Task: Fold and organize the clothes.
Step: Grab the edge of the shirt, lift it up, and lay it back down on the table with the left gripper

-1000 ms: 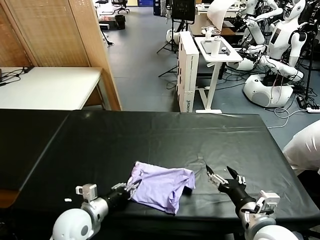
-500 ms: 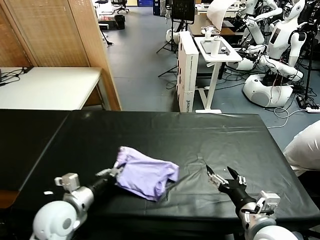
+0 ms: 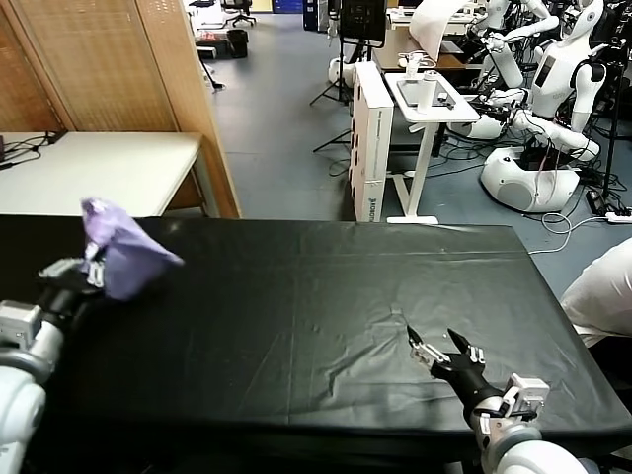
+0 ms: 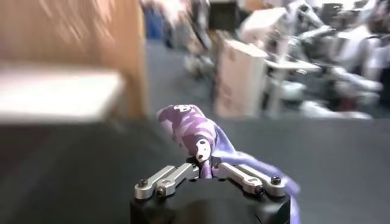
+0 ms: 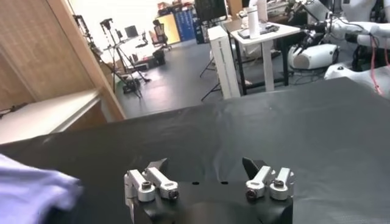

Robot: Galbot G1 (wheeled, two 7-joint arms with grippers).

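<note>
the t-shirt (image 3: 120,255), bunched into a lavender wad, is held clear above the far left edge of the black table (image 3: 326,296), pinched between the pressed-together fingers of the left gripper (image 3: 83,278). the right gripper (image 3: 441,356) is parked well above the front right of the table with its 2 fingers spread on nothing. the step would likely go best if the pinch is kept firm and the shirt is lowered flat before release, since thin fabric can slip or land crumpled.

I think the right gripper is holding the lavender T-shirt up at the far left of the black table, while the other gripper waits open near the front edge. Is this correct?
Not quite: the left gripper holds the lavender T-shirt, shut on it, as the head view shows. The right gripper is the one waiting open near the front edge of the black table.
</note>
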